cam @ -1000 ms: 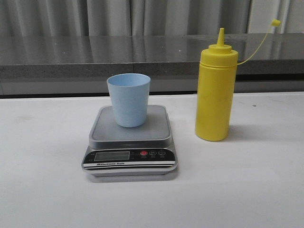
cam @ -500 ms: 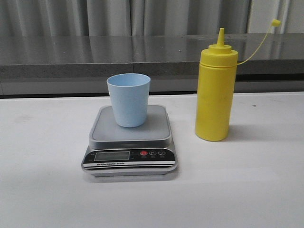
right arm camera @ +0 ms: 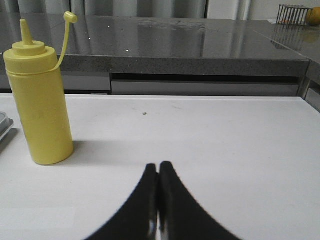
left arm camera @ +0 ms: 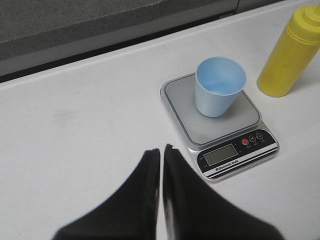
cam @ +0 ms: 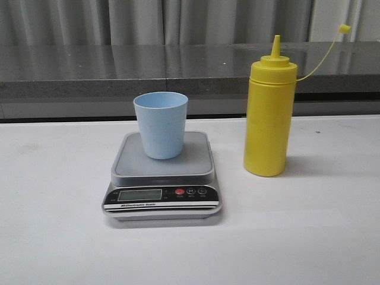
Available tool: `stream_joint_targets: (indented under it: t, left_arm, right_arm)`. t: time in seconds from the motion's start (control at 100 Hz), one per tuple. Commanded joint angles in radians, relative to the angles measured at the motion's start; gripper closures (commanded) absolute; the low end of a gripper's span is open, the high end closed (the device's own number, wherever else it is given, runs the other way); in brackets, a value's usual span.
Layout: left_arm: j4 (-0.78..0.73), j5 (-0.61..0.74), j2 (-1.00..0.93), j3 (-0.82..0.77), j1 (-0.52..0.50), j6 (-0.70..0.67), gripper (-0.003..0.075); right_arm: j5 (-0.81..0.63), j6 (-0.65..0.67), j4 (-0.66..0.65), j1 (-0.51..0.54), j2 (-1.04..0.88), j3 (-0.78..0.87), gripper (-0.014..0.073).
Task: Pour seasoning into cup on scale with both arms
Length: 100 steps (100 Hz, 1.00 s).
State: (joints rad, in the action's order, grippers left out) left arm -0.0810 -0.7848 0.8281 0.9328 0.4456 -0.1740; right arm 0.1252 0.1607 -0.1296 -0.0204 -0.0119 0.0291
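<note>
The pale blue cup [cam: 161, 124] stands upright and empty on the silver-grey scale [cam: 163, 178] in the middle of the white table. The tall yellow seasoning bottle [cam: 269, 113] stands upright to the scale's right, its tethered cap [cam: 344, 28] hanging off to the side. The cup [left arm camera: 219, 93], the scale [left arm camera: 227, 140] and the bottle [left arm camera: 290, 52] also show in the left wrist view. My left gripper [left arm camera: 162, 149] is shut and empty, short of the scale's near left corner. My right gripper [right arm camera: 158, 165] is shut and empty, to the right of the bottle [right arm camera: 40, 100]. No gripper shows in the front view.
A dark grey counter [cam: 178, 68] runs along behind the table, with curtains above it. A wire basket [right arm camera: 295, 14] sits on the counter at the far right. The scale's corner [right arm camera: 4, 125] shows at the edge of the right wrist view.
</note>
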Motion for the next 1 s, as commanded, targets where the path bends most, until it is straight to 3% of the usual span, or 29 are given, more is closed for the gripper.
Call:
stream_joint_targets:
  t: [0.0, 0.13, 0.5, 0.62, 0.99]
  left_arm:
    - [-0.037, 0.125, -0.099, -0.055, -0.003, -0.032, 0.071]
    - [-0.092, 0.123, -0.231, -0.148, -0.003, -0.121, 0.071]
    - [-0.127, 0.121, -0.525, -0.36, -0.003, -0.155, 0.071]
    - [-0.127, 0.114, -0.584, -0.409, -0.003, -0.155, 0.071]
    - [-0.125, 0.101, -0.622, -0.441, -0.003, -0.155, 0.071]
  right_arm:
    - [-0.072, -0.002, -0.009, 0.007, -0.014, -0.002, 0.0661]
    - [-0.078, -0.002, -0.009, 0.007, -0.014, -0.002, 0.0661]
    - [-0.117, -0.002, -0.009, 0.007, -0.014, -0.002, 0.0661]
    - [-0.169, -0.002, -0.009, 0.007, -0.014, -0.009, 0.0661]
    - [-0.125, 0.007, 0.038, 0.007, 0.124, -0.156, 0.0661]
